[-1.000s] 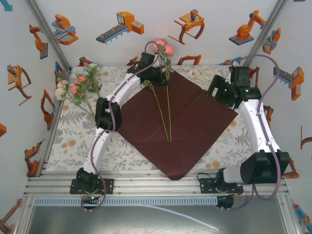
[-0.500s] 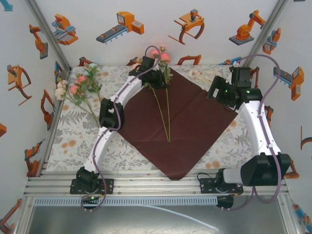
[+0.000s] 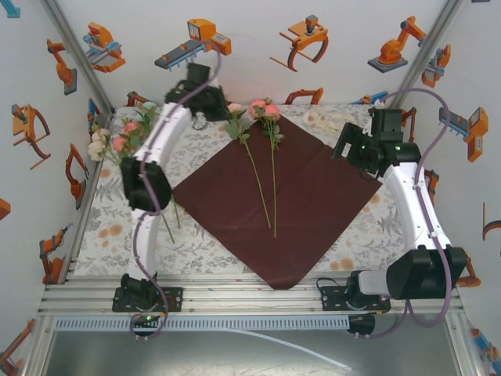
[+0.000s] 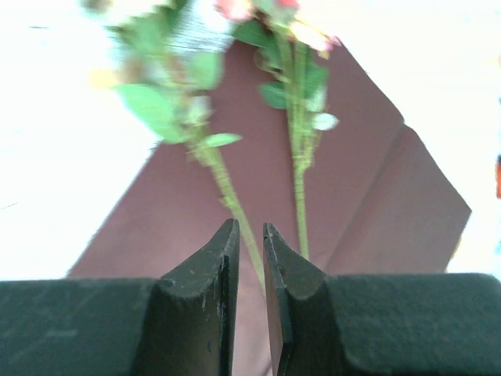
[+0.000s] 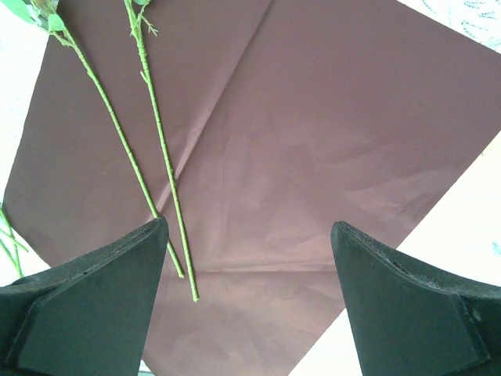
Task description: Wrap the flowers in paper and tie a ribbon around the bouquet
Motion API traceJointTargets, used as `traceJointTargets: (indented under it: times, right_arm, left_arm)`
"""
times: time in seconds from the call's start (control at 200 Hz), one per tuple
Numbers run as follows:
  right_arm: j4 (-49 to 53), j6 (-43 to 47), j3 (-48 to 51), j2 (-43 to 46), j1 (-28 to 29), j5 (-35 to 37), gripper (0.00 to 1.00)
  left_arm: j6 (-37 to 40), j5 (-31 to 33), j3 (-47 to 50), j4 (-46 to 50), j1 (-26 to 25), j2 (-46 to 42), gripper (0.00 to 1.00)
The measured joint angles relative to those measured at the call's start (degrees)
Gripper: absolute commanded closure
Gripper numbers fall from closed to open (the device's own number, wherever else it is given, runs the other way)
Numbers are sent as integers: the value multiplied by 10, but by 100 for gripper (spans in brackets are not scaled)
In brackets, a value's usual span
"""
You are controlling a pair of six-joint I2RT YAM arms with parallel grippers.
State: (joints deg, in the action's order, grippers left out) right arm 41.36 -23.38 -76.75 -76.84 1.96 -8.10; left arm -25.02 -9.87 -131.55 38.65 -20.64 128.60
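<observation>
The dark red paper (image 3: 313, 196) lies flat as a diamond on the table. Two flowers (image 3: 258, 168) lie on it side by side, pink blooms at the far corner and stems pointing toward me. In the left wrist view both stems (image 4: 297, 188) cross the paper (image 4: 368, 180). My left gripper (image 3: 205, 110) (image 4: 250, 235) hangs at the back left, off the paper, slightly open with nothing between its fingers. My right gripper (image 3: 344, 149) (image 5: 250, 227) hovers wide open over the paper's right side (image 5: 313, 141). A cream ribbon (image 3: 316, 117) lies at the back right. The bouquet is at the table's left.
The bouquet's roses (image 3: 117, 141) lie in a loose bunch at the table's left, with stems trailing past the left arm's elbow (image 3: 145, 188). The patterned tablecloth (image 3: 117, 227) surrounds the paper. Printed walls close in the back and both sides.
My left gripper opened, let a rose down onto the paper beside the other one, and swung up and away to the back left. The right arm has not moved.
</observation>
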Motion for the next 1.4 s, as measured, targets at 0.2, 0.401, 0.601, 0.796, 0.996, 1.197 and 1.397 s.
traceJointTargets:
  times: [0.2, 0.401, 0.601, 0.796, 0.996, 1.197, 1.397]
  right_arm:
    - [-5, -8, 26, 7, 0, 0, 24]
    - [-12, -15, 33, 10, 0, -1, 23]
    - [-18, -21, 33, 10, 0, -5, 23]
    - [-17, -21, 33, 10, 0, -9, 24]
    - [-17, -21, 33, 17, 0, -7, 24]
    - [-17, -21, 33, 28, 0, -2, 23]
    - [-11, -21, 33, 29, 0, 2, 24]
  left_arm:
    - [66, 122, 208, 0, 117, -196, 73]
    - [73, 183, 332, 30, 187, -208, 68]
    - [56, 165, 358, 32, 209, -163, 61]
    - [35, 132, 327, -17, 210, -95, 59]
    - [19, 131, 283, -37, 211, -9, 60]
    - [18, 139, 261, -40, 214, 12, 73]
    - [20, 137, 203, -23, 217, 52, 81]
